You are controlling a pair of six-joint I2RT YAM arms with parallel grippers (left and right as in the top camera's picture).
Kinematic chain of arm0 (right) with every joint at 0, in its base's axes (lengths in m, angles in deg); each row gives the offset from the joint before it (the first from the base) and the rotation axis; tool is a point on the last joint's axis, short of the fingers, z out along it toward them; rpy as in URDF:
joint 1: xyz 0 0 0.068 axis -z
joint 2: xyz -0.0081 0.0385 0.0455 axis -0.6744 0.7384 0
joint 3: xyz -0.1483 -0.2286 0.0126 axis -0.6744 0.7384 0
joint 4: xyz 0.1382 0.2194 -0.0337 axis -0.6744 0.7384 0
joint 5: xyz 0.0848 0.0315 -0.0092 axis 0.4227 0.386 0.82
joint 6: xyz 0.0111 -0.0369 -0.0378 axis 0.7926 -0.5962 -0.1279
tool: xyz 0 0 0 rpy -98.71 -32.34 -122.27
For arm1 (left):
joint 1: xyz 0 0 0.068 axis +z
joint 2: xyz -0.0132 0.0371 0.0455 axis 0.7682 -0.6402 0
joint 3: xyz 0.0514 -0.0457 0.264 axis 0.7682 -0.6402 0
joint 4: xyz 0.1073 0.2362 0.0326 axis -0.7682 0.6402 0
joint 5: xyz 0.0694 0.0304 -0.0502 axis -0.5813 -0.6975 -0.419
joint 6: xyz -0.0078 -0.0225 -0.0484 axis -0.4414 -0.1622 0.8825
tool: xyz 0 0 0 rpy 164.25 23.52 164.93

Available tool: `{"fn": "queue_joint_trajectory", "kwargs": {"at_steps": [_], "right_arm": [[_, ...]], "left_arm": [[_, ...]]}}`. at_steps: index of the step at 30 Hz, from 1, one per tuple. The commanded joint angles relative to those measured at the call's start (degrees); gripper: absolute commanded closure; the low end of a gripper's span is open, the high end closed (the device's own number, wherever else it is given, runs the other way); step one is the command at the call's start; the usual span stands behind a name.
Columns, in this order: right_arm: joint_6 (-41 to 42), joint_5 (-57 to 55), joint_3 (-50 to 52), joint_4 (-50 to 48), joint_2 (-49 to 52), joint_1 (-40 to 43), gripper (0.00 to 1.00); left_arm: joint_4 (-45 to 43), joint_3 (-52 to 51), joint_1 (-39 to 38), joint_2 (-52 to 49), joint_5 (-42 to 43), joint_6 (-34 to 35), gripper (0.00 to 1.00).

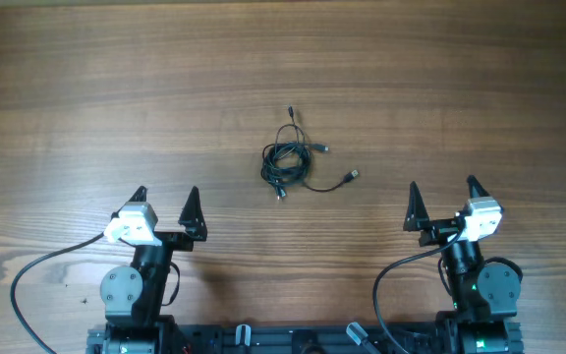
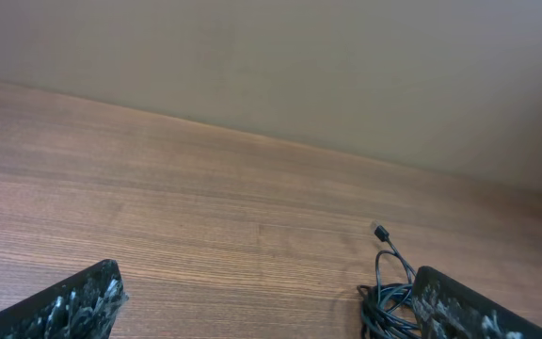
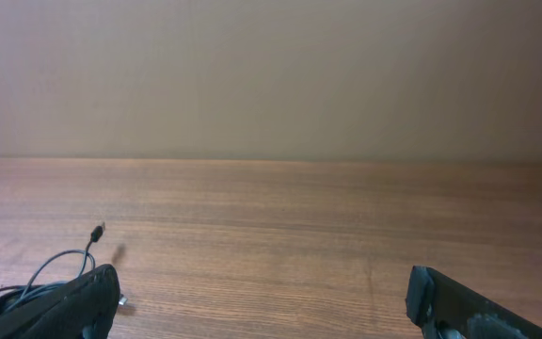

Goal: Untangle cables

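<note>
Left fingers (image 1: 194,208) spread wide, holding nothing, well above the counter (image 1: 67,98). Cables (image 1: 285,163) bunched mid-counter, between the two arms and farther out, loose plug ends trailing right and up. Right fingers (image 1: 414,208) spread wide, holding nothing, well apart from cables.

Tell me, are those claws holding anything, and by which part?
Nothing is held. The left gripper and right gripper stand open; the cables lie apart from both.

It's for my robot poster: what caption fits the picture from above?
Both open, the left gripper and right gripper face tangled black cables on a wooden table.
</note>
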Motion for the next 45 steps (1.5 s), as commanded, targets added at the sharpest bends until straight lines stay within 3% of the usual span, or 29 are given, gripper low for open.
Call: {"fn": "queue_joint_trajectory", "kwargs": {"at_steps": [1, 33, 45], "right_arm": [[-0.4, 0.3, 0.0, -0.2, -0.3, 0.2, 0.00], [-0.3, -0.1, 0.0, -0.2, -0.3, 0.2, 0.00], [7.5, -0.2, -3.1, 4.2, 1.5, 0.2, 0.00]], "left_arm": [[0.2, -0.3, -0.4, 0.5, 0.7, -1.1, 0.00], [-0.2, -0.3, -0.4, 0.5, 0.7, -0.6, 0.00], [3.1, 2.7, -0.4, -2.6, 0.7, 8.0, 0.00]]}}
